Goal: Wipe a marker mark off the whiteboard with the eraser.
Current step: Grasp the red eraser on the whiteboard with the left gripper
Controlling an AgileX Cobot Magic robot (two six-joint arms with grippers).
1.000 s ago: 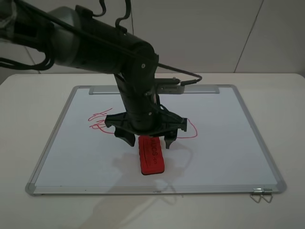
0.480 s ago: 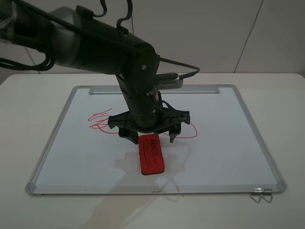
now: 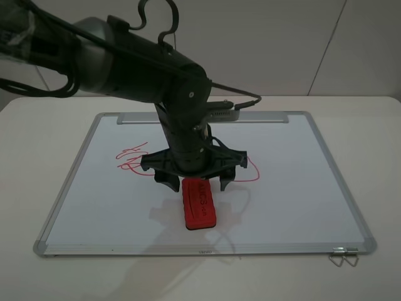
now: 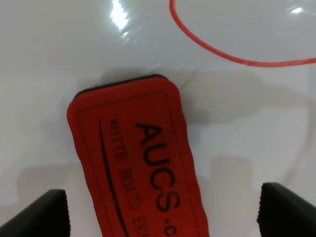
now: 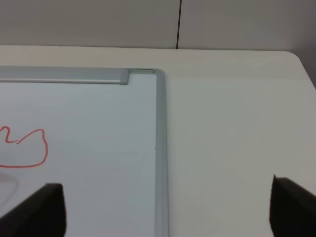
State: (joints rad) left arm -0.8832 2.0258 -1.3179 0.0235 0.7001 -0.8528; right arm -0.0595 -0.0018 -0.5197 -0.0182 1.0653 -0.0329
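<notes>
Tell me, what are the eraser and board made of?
Eraser: red matte top with rounded edges, likely foam or plastic; dark base, perhaps felt. Board: glossy white surface showing glare; frame silver, satin, likely aluminium.

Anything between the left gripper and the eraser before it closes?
Nothing visible. The left gripper is open and straddles one end of the eraser, with a fingertip on either side and only bare whiteboard in the gaps.
</notes>
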